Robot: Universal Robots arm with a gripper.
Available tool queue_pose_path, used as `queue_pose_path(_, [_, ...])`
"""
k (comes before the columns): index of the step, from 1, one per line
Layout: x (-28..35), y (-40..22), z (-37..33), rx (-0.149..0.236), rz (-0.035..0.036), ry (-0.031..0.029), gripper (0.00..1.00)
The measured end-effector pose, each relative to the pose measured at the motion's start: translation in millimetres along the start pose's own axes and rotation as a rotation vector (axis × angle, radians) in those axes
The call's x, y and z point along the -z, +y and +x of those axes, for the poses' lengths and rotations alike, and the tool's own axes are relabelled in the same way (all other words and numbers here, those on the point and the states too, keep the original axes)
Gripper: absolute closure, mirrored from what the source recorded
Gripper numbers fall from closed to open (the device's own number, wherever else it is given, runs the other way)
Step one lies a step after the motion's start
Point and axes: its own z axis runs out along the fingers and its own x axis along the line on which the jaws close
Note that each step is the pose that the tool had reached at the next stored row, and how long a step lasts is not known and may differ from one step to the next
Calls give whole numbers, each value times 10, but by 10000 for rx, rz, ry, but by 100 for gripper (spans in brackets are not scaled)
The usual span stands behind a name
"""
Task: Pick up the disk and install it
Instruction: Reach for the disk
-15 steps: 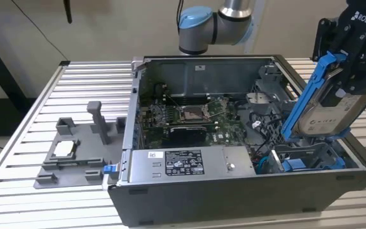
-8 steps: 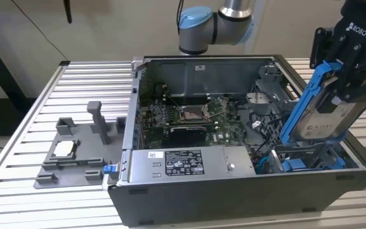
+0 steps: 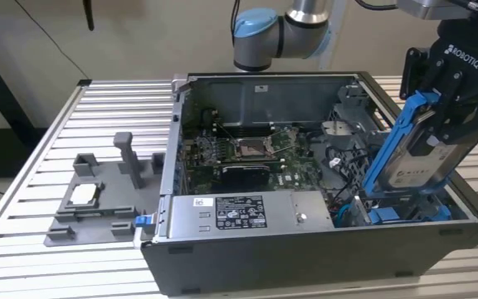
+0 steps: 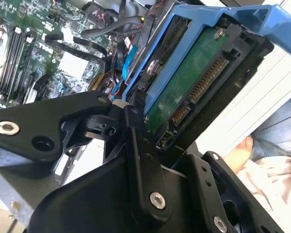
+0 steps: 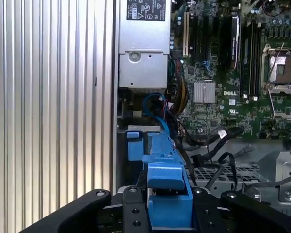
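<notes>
We count one arm (image 3: 276, 34), one gripper (image 3: 453, 121) and one disk (image 3: 417, 159). There is one bench (image 3: 23, 187), and on it we count one open case (image 3: 305, 261) and one grey fixture (image 3: 98, 215), with one chip (image 3: 84, 195). Inside the case we count one motherboard (image 3: 197, 156), one socket (image 3: 251, 146), and one metal box (image 3: 310, 212) with two stickers (image 3: 239, 215).

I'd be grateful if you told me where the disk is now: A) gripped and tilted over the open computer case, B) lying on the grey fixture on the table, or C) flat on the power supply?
A: the gripper is clamped on the disk, which leans tilted above the case.
</notes>
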Motion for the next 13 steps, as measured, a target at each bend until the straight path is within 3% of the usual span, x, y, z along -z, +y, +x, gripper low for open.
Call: queue_pose_path(13, [-129,-30,28,0,0,-5,67])
